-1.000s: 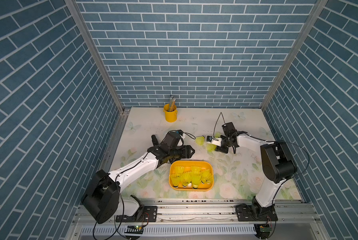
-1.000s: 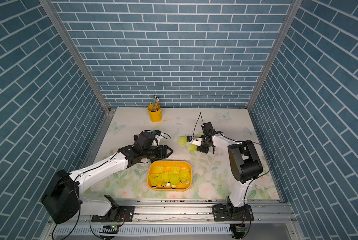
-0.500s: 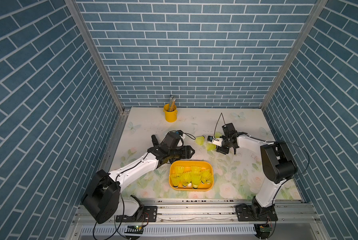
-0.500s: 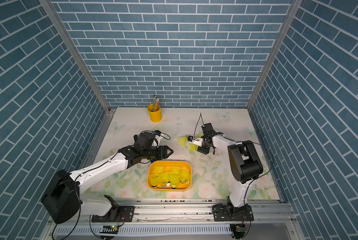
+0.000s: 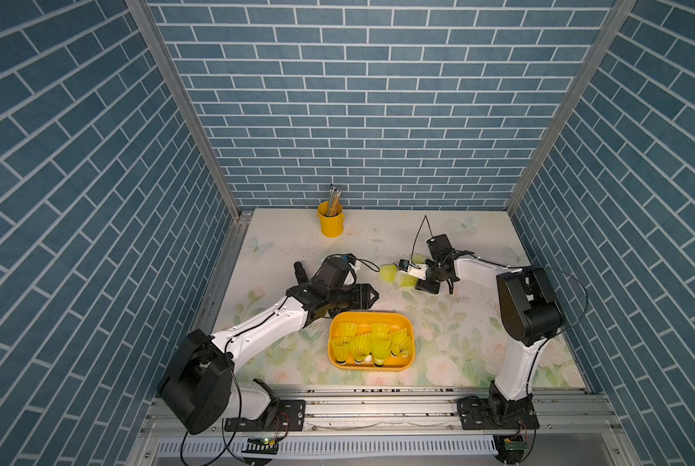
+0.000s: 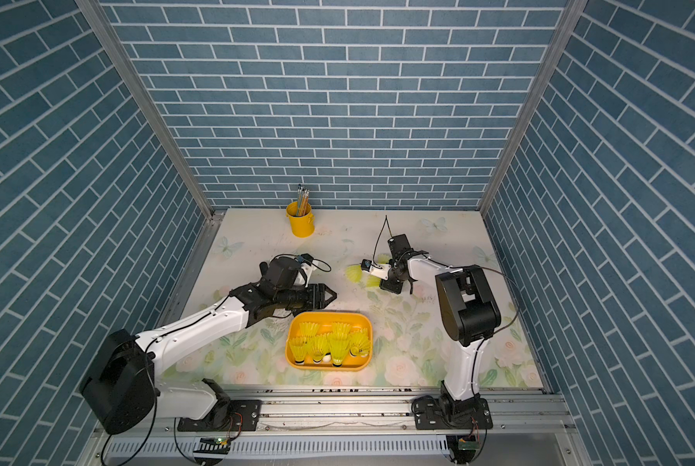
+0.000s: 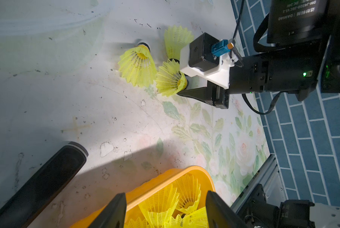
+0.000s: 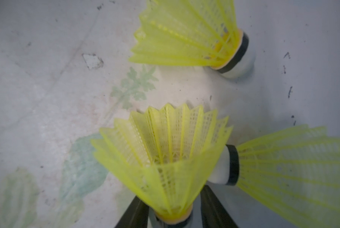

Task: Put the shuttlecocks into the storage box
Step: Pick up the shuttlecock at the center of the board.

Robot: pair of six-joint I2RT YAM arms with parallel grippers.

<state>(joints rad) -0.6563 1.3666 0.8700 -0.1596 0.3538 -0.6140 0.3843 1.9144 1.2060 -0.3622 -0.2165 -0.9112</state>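
The orange-yellow storage box [image 5: 370, 365] [image 6: 326, 365] [image 7: 165, 177] sits near the front and holds several neon yellow-green shuttlecocks [image 5: 362, 343], skirts up. Three more are on the mat behind it. My right gripper [image 5: 414, 284] [image 8: 171, 215] is low on the mat, closing around the white base of one shuttlecock [image 8: 165, 150] [image 7: 170, 81]. The other two [image 8: 186, 35] [image 8: 293, 173] lie loose beside it. My left gripper [image 5: 376, 298] [image 7: 165, 194] hovers over the box's far rim, open, with nothing between its fingers.
A small round yellow bucket with pencils [image 5: 330, 221] [image 6: 300, 222] stands at the back, left of the middle. Blue brick walls close in the left, back and right sides. A metal rail [image 5: 378, 403] runs along the front edge.
The right gripper has shifted slightly among the loose shuttlecocks on the mat. The left arm has not moved.
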